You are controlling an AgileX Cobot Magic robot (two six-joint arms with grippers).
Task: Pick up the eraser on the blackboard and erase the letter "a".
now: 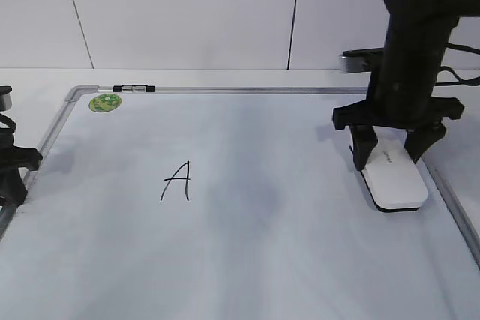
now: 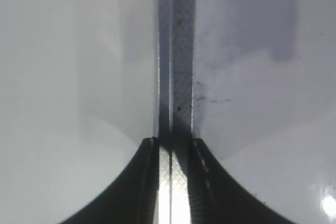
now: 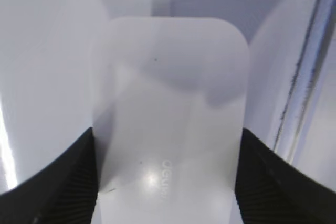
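The white eraser (image 1: 396, 177) lies flat on the blackboard (image 1: 262, 260) near its right edge. My right gripper (image 1: 388, 160) points down over the eraser's far end, with one finger against each long side. In the right wrist view the eraser (image 3: 173, 93) fills the gap between the fingers (image 3: 168, 135). A tall capital "A" (image 1: 177, 180) is at the board's middle left. No lowercase "a" shows. My left gripper (image 1: 13, 174) is closed on the board's left frame, which also shows in the left wrist view (image 2: 176, 51) beyond the closed jaws (image 2: 172, 142).
A green round sticker (image 1: 105, 102) sits at the board's top left corner. A small black-and-clear object (image 1: 133, 88) lies on the top frame. The right frame rail (image 3: 310, 77) runs close beside the eraser. Faint grey smears mark the board's middle (image 1: 259, 200).
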